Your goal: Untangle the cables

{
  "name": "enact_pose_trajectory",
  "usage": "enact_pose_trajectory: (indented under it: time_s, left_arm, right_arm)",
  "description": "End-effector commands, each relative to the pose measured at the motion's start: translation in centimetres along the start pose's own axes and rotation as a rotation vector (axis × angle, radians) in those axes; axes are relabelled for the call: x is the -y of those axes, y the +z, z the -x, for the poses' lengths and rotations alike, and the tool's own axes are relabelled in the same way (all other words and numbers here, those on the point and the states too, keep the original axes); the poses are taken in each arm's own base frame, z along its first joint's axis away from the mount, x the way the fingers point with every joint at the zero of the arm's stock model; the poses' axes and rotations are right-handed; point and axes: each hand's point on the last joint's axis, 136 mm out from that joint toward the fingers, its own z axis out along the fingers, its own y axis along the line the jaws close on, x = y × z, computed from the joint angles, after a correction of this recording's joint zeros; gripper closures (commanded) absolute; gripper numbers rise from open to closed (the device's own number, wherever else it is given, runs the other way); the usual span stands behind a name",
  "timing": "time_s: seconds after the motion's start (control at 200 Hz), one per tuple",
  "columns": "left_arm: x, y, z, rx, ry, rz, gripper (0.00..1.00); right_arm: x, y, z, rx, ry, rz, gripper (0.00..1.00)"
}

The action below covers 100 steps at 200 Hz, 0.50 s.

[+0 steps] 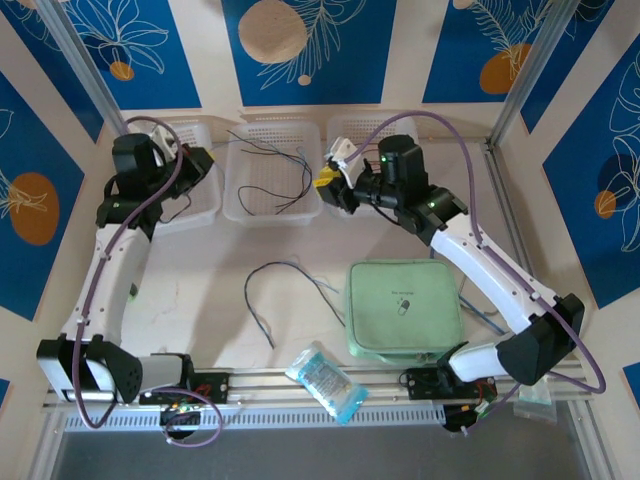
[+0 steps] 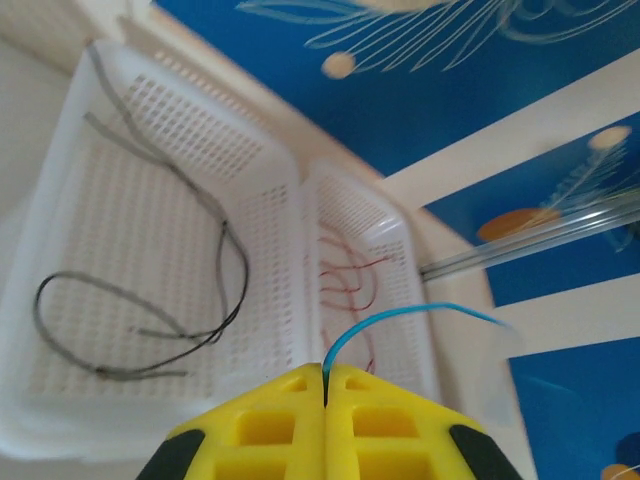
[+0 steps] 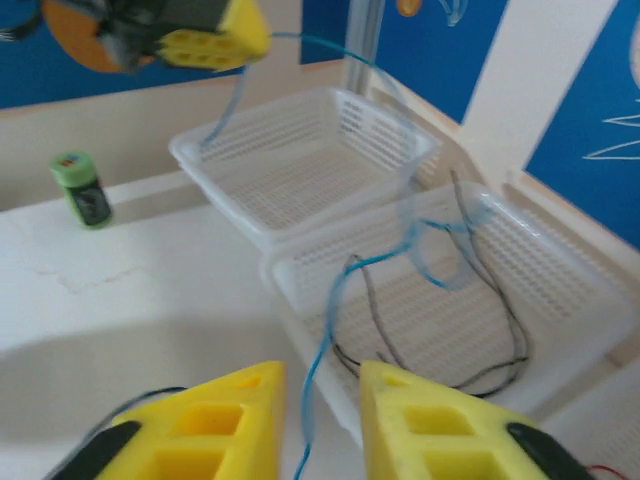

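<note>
From above, the worktop [image 1: 200, 300] sits within blue leaf-patterned walls [image 1: 330, 50], with three white baskets [image 1: 270, 212] at its back and a loose cable [image 1: 250, 280] near a green pouch [image 1: 405, 310]. In the left wrist view, the left tool [image 2: 325, 375] is pinched together on a blue cable [image 2: 400, 312], above dark cables [image 2: 225, 270] in a basket. In the right wrist view, the right tool [image 3: 320, 400] has its fingers apart, and the blue cable passes between them.

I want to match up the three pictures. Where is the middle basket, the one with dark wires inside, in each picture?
Top external: the middle basket is in the upper middle of the picture.
Left wrist: the basket fills the left half, above the left pincer, which is shut on the blue cable.
Right wrist: the basket is on the right, beyond the open right pincer.
Shared landmark: the dark cables looped inside it.
</note>
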Motion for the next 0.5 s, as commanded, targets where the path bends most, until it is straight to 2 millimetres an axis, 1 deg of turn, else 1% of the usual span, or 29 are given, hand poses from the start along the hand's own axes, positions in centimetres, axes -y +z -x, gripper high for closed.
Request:
enact_pose_trajectory:
  time_s: [0.0, 0.09, 0.14, 0.3, 0.395, 0.495]
  left_arm:
    - [6.3, -0.9, 4.6, 0.105, 0.019, -0.207, 1.0]
    - [8.3, -1.3, 6.3, 0.14, 0.022, -0.259, 1.0]
    - [9.0, -1.6, 7.1, 0.156, 0.041, -0.257, 1.0]
    - [10.1, -2.4, 9.3, 0.202, 0.108, -0.234, 1.0]
    - [9.4, -3.1, 11.4, 0.244, 0.123, -0.19, 1.0]
    - [8.2, -4.1, 14.2, 0.312, 0.117, -0.16, 1.0]
  right_arm:
    - [-1.9, -0.5, 1.2, 0.026, 0.007, 0.048, 0.57]
    - [-2.4, -0.6, 1.2, 0.029, 0.016, 0.077, 0.5]
    - [-2.6, -0.7, 1.2, 0.028, 0.022, 0.091, 0.47]
    - [-2.5, -1.4, 1.3, 0.04, 0.038, 0.087, 0.44]
    - [-2.4, -1.8, 1.2, 0.037, 0.044, 0.083, 0.44]
    - [-2.5, -2.2, 1.2, 0.035, 0.045, 0.082, 0.43]
